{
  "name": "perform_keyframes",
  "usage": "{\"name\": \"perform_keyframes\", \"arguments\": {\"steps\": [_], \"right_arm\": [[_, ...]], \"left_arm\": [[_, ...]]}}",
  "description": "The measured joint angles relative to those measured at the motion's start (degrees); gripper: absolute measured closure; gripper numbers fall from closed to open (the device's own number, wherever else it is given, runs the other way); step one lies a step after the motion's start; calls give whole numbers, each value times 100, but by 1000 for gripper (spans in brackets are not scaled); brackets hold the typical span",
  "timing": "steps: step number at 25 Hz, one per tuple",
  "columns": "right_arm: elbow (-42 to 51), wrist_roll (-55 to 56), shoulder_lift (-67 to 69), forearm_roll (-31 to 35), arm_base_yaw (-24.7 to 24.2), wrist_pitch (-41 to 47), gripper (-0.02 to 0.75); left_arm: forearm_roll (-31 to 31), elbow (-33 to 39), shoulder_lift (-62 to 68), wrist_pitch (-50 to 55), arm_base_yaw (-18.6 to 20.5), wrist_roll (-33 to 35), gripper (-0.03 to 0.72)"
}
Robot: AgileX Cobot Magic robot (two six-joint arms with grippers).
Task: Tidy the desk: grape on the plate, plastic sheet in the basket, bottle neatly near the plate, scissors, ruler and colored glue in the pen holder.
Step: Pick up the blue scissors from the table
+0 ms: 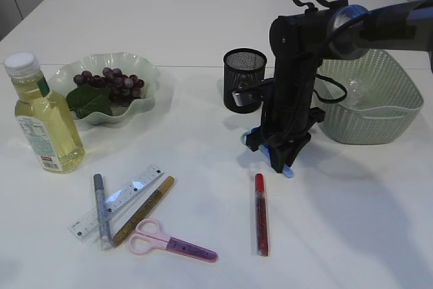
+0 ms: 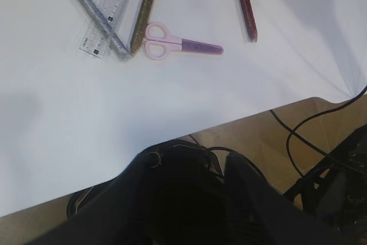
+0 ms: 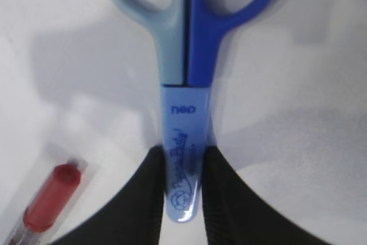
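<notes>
My right gripper (image 1: 283,157) is shut on the light-blue sheath of blue scissors (image 3: 184,73), just above the table in front of the black mesh pen holder (image 1: 244,79); the handles point away from its fingers (image 3: 150,199). Pink scissors (image 1: 172,241), a clear ruler (image 1: 122,199), and silver (image 1: 101,209), gold (image 1: 143,210) and red (image 1: 260,214) glue pens lie on the near table. Grapes (image 1: 111,80) rest on the green plate (image 1: 152,72), with the oil bottle (image 1: 42,116) upright beside it. My left gripper (image 2: 221,167) hangs past the table's near edge, dark, holding nothing I can see.
The green woven basket (image 1: 369,99) stands at the right behind my right arm, with something clear and crumpled (image 1: 355,89) inside. Cables (image 2: 309,136) run over the floor below the table edge.
</notes>
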Motion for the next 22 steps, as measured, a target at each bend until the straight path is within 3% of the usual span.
{"name": "perform_keyframes", "arguments": {"steps": [11,22], "right_arm": [[39,56,-148,152,0,0,555],[640,97,-536,152,0,-11,555]], "left_arm": [[0,0,0,-141,0,0,379],[-13,0,0,-418,0,0,379]]}}
